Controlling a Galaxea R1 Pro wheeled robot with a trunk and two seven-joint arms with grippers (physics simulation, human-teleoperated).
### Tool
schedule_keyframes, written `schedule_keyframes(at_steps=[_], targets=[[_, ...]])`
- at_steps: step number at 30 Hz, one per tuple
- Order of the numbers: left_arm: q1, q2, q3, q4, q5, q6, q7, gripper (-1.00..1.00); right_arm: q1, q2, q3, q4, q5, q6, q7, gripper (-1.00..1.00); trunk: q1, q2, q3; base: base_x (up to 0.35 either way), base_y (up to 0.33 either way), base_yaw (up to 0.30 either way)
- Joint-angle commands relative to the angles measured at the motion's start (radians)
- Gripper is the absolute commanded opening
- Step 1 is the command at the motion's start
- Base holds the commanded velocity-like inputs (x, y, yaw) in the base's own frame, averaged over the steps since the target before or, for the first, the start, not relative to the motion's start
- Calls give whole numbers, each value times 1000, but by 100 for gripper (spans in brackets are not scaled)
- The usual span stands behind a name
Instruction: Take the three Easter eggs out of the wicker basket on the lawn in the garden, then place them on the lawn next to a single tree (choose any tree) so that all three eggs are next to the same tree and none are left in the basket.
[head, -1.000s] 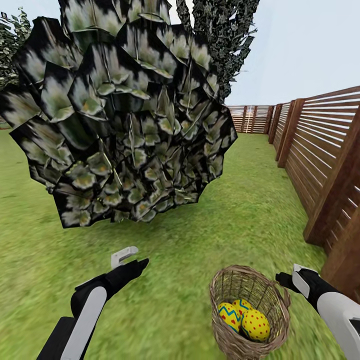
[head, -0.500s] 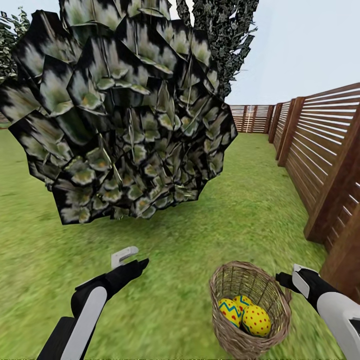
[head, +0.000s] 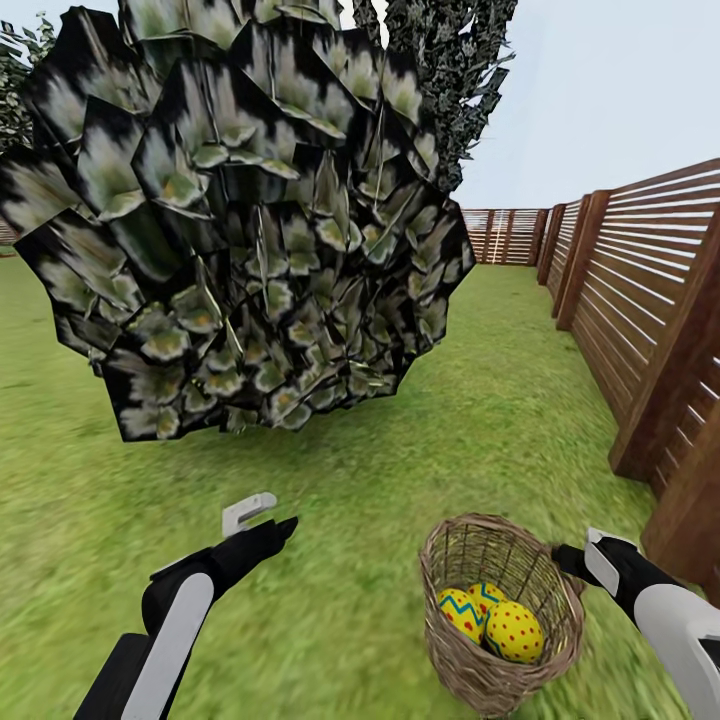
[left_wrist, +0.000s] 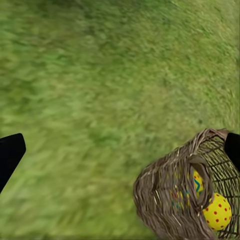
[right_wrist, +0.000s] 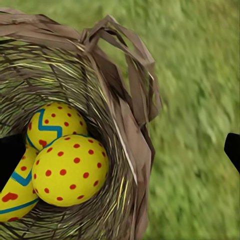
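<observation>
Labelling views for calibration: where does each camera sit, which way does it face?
Head: on the head, facing forward and down at lawn, bush, fence; both arms show.
Left wrist: by the left gripper, facing grass beside the wicker basket.
Right wrist: by the right gripper, facing the basket's Easter eggs.
All share basket and eggs.

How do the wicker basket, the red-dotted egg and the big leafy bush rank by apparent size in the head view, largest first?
1. Leafy bush, by far.
2. Wicker basket.
3. Red-dotted egg, lying inside the basket.
</observation>
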Motion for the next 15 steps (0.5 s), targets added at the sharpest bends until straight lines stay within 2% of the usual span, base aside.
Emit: schedule_keyframes(at_steps=[1, 15], targets=[[-1, 0, 0, -1, 11, 2, 10, 100, 0, 0, -3, -2, -8, 5, -7, 100, 4, -8, -4, 0, 0, 0], [-1, 0, -1, -1, 11, 2, 10, 100, 0, -1, -3, -1, -8, 5, -13, 100, 57, -106, -48, 0, 0, 0]])
